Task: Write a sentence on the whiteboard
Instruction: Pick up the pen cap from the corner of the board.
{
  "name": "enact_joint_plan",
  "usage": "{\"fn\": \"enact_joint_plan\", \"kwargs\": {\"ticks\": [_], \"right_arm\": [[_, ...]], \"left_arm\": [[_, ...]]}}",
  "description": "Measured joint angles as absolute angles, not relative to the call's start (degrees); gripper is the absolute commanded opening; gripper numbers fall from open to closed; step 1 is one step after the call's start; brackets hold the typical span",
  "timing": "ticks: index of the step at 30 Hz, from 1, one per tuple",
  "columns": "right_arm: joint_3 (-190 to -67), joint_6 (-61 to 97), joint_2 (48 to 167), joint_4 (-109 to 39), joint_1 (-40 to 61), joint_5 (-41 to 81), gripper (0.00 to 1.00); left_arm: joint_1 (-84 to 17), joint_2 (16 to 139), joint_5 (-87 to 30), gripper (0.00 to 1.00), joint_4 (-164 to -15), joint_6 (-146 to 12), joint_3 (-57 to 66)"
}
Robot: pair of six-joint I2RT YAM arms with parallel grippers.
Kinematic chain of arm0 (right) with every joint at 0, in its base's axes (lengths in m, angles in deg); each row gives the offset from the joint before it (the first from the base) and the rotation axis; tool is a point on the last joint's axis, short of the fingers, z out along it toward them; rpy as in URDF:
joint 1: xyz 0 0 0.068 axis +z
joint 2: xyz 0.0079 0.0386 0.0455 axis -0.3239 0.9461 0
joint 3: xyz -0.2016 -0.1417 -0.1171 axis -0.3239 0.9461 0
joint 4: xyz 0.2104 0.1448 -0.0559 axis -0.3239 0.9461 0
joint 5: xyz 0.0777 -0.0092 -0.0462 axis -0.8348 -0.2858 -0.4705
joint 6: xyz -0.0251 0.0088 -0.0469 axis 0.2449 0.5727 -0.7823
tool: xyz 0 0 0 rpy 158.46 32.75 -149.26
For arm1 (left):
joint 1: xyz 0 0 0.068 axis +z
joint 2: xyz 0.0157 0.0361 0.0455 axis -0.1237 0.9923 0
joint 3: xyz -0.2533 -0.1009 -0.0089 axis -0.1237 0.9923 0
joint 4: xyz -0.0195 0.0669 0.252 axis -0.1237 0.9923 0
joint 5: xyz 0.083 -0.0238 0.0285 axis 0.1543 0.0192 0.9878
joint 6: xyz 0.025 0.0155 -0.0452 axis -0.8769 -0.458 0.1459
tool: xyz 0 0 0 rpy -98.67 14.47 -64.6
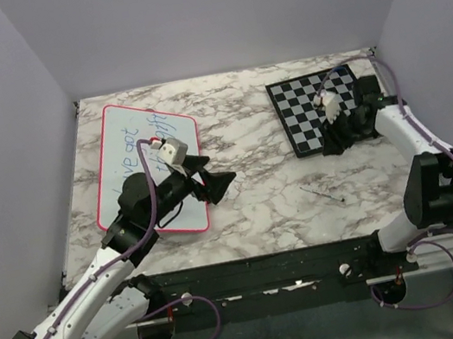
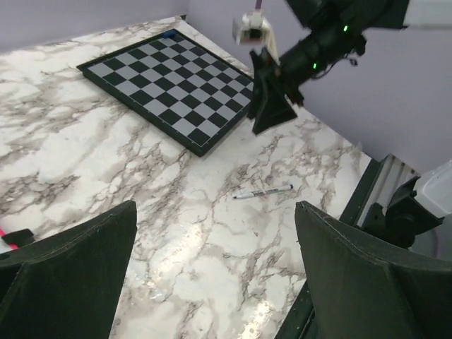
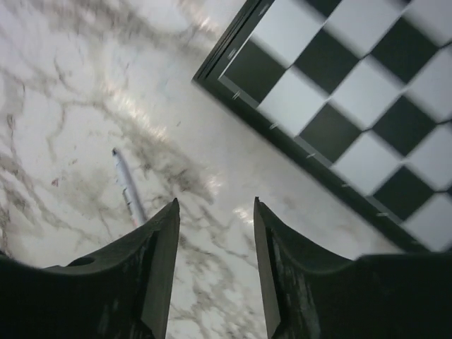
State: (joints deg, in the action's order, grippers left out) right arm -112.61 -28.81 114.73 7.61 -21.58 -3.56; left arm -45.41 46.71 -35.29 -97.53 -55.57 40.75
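The whiteboard (image 1: pixel 185 221), white with a pink-red rim, lies flat at the left of the table. The sentence (image 1: pixel 131 151), in thin blue handwriting, runs along it and is partly hidden by my left arm. My left gripper (image 1: pixel 221 181) hangs open just past the board's right edge, with only marble between its fingers (image 2: pixel 70 275). A thin marker (image 1: pixel 323 194) lies loose on the marble, also visible in the left wrist view as the marker (image 2: pixel 263 191). My right gripper (image 1: pixel 333 143) hovers open and empty at the chessboard's near edge, with the marker (image 3: pixel 129 187) just left of its fingers (image 3: pixel 152 268).
A black-and-grey chessboard (image 1: pixel 320 104) lies at the back right; the same chessboard (image 3: pixel 353 106) fills the upper right of the right wrist view. Purple walls close in the table on three sides. A black rail (image 1: pixel 270 267) runs along the near edge.
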Motion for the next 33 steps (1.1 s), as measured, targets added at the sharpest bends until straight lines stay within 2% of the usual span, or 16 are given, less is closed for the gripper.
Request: {"fn": "enact_joint_plan", "kwargs": {"ticks": [1,5,9,12,18,22,27,29,30,31,33], "right_arm": [[-115.85,-28.87,114.27,8.20,-21.66,-3.52,0.59],[-132.83,-28.92,116.80,9.25,-22.08,-1.79,0.62],[-152.52,-29.90,129.63,9.97,-22.56,1.46,0.63],[-163.56,-31.26,141.04,10.24,-23.32,3.85,0.65],[-176.26,-35.21,156.32,10.30,-25.16,7.50,0.71],[-185.50,-36.92,162.20,7.72,-26.19,9.97,0.75],[-190.42,-38.60,165.48,1.75,-27.22,11.93,0.82],[-191.67,-38.21,166.99,-1.22,-27.67,12.50,0.78],[-191.97,-37.70,167.55,-2.35,-27.87,12.57,0.69],[-192.63,-36.89,168.38,-3.43,-28.11,12.61,0.50],[-193.53,-33.22,170.05,-6.38,-28.75,13.00,0.44]], "left_arm": [[-45.41,46.71,-35.27,0.99,-94.58,-57.45,38.74],[-45.35,46.77,-34.61,0.99,-84.89,-64.10,32.40],[-45.19,46.79,-34.22,0.99,-80.50,-67.40,32.05],[-44.97,46.82,-34.48,0.99,-80.76,-65.39,36.44],[-44.82,47.80,-35.62,0.99,-82.38,-59.22,45.49],[-44.82,49.79,-36.63,0.99,-84.96,-57.34,46.19],[-44.65,55.47,-37.06,0.99,-86.55,-57.26,44.44],[-44.56,57.64,-37.24,0.99,-86.58,-57.36,43.63],[-44.56,58.51,-37.26,0.99,-86.66,-57.43,43.24],[-44.52,59.84,-37.39,0.99,-86.73,-57.45,42.65],[-44.28,61.68,-37.57,0.99,-87.01,-57.43,41.73]]}}
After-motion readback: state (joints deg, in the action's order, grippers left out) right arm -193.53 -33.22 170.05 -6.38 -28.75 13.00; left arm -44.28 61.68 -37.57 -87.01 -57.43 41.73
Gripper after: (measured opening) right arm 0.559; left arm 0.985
